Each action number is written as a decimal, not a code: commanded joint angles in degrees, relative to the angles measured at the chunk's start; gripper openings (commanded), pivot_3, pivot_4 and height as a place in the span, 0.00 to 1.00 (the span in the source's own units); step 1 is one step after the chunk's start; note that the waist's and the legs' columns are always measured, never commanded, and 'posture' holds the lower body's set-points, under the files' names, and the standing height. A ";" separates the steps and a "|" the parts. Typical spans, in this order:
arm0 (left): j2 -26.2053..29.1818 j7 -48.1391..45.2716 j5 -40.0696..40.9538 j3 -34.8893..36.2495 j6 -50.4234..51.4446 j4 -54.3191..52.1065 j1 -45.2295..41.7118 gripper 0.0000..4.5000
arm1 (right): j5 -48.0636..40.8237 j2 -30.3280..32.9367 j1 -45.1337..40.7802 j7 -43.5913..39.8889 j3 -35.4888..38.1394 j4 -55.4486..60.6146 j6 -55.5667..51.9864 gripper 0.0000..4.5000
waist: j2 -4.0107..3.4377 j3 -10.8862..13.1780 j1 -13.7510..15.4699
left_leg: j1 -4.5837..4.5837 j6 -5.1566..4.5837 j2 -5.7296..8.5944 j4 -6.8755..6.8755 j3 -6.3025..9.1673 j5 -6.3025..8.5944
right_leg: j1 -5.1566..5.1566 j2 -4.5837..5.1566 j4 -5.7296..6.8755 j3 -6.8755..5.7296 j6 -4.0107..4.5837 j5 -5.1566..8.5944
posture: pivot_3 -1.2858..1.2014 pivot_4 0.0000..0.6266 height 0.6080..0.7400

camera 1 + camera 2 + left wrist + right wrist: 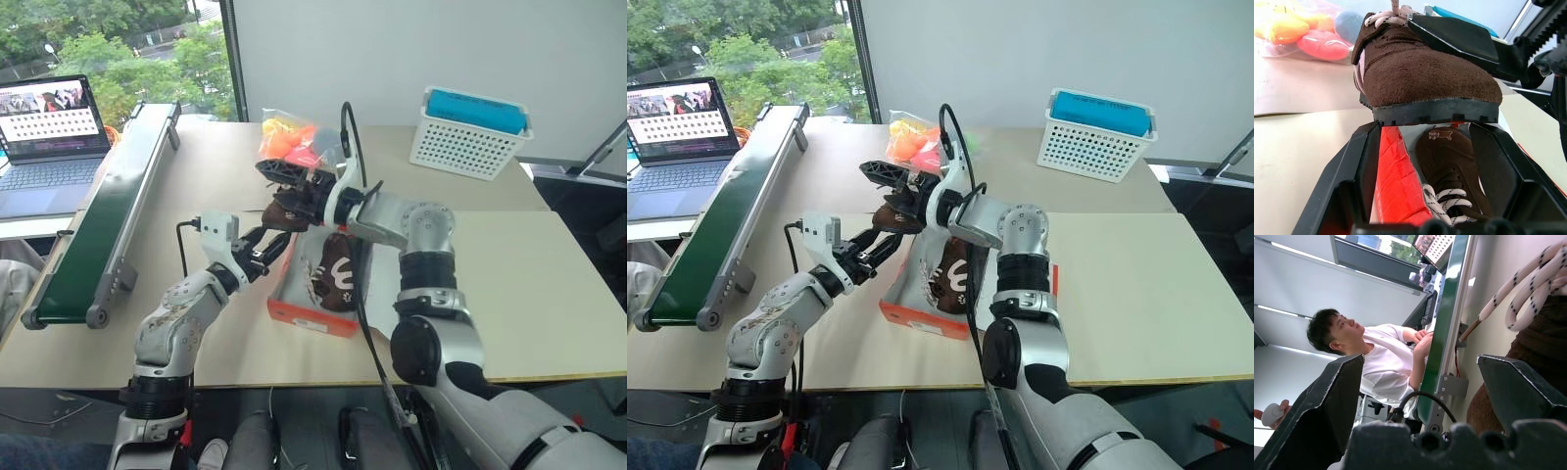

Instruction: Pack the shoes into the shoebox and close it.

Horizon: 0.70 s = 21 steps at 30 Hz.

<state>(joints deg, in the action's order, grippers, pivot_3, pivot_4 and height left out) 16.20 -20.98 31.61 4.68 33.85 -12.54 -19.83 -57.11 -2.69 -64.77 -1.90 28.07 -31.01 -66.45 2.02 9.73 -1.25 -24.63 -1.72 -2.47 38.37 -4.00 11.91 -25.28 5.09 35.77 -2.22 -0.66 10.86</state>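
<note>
One brown suede shoe (pixel 336 276) already lay inside the open orange-red cardboard box (pixel 284 294) on the tabletop (pixel 549 294). The second shoe (pixel 1425 73) hung above it, lugged sole down, apparently awaiting lowering. Left fingers (pixel 1359 161) were spread beneath its sole. Right fingers (pixel 1327 401) were spread wide beside its laces.

shoes (pixel 1430 78): dark brown suede, black soles, pale speckled laces | shoebox (pixel 312 315): orange-red outside, white inside | basket (pixel 468 142): white lattice, blue contents | conveyor belt (pixel 108 211): dark green | gripper fingers (pixel 1349 196): black
</note>
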 commanded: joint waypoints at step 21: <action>4.23 1.49 -1.89 4.45 1.54 -3.74 1.04 0.67 | -9.59 6.64 8.58 18.36 2.71 20.24 -11.15 1.00 | -0.01 0.01 0.35 | -0.03 -0.01 -0.03 -0.01 0.06 0.00 | 0.00 0.01 -0.05 0.03 -0.02 0.02 | 0.52 0.24 1.00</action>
<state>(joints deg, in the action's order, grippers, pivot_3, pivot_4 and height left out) 18.45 -20.92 29.32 3.42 36.61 -14.31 -17.41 -66.06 4.03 -56.48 16.49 32.23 -15.89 -77.08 2.00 9.74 -0.89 -24.65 -1.72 -2.53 38.37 -3.88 11.91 -25.30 5.08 35.73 -2.19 -0.69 10.88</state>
